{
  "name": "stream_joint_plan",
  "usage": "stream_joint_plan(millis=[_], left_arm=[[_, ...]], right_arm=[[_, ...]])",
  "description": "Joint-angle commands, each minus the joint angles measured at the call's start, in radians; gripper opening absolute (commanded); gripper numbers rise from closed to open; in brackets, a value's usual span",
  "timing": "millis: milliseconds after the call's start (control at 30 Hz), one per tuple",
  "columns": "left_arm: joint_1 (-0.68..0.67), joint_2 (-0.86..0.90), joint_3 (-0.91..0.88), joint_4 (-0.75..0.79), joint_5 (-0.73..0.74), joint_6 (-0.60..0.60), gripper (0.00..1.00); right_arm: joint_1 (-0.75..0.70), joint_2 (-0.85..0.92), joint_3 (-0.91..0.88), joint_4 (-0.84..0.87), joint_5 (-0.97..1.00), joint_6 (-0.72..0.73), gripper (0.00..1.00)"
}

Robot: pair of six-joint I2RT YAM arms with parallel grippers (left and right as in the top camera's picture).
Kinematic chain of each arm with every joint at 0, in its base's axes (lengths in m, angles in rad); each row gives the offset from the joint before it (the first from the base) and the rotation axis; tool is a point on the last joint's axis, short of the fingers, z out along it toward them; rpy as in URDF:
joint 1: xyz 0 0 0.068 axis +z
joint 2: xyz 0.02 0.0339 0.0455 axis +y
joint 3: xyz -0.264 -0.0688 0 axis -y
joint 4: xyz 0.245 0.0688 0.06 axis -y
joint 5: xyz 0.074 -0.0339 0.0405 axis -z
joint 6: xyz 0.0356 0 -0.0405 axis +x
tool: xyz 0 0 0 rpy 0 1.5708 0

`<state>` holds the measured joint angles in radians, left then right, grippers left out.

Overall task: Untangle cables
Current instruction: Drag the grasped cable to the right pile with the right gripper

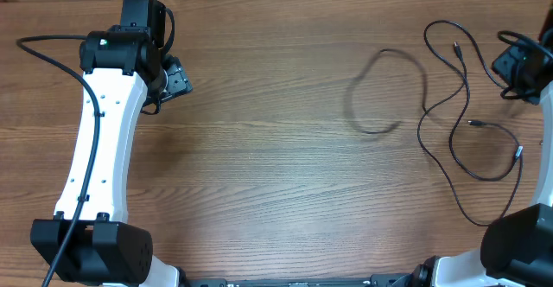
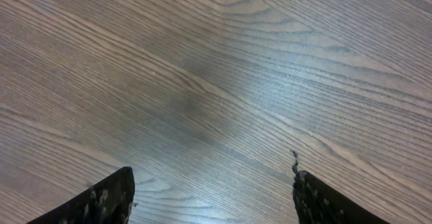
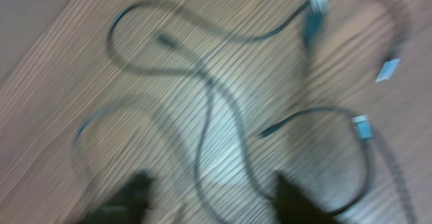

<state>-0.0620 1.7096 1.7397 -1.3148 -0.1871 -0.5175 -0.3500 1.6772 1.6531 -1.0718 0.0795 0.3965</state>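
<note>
Thin black cables (image 1: pixel 488 126) (image 3: pixel 209 99) lie loose beneath the open right jaws.
They sprawl in looping strands on the wooden bench (image 1: pixel 276 183). One strand runs between the spread right jaws, with small plug ends just beyond them, though this view is blurred. The left jaws stand open over the bench, well apart from the cables.
</note>
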Motion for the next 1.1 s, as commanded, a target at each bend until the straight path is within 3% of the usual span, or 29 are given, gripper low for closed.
stream_joint_plan(millis=[0, 233, 433, 800, 1067], left_arm=[[0.001, 0.003, -0.005, 0.006, 0.005, -0.006, 0.75], [0.001, 0.003, -0.005, 0.002, 0.005, -0.006, 0.75], [0.001, 0.003, -0.005, 0.003, 0.005, -0.006, 0.75], [0.001, 0.003, -0.005, -0.008, 0.005, -0.006, 0.75], [0.001, 0.003, -0.005, -0.017, 0.005, -0.006, 0.74]], right_arm=[[0.021, 0.018, 0.002, -0.015, -0.297, -0.137, 0.93], [0.174, 0.033, -0.038, -0.087, -0.357, -0.314, 0.97], [0.293, 0.053, -0.155, -0.022, -0.25, -0.319, 0.97], [0.377, 0.116, -0.399, 0.513, -0.114, -0.127, 0.93], [0.377, 0.198, -0.457, 0.811, -0.064, -0.081, 0.82]])
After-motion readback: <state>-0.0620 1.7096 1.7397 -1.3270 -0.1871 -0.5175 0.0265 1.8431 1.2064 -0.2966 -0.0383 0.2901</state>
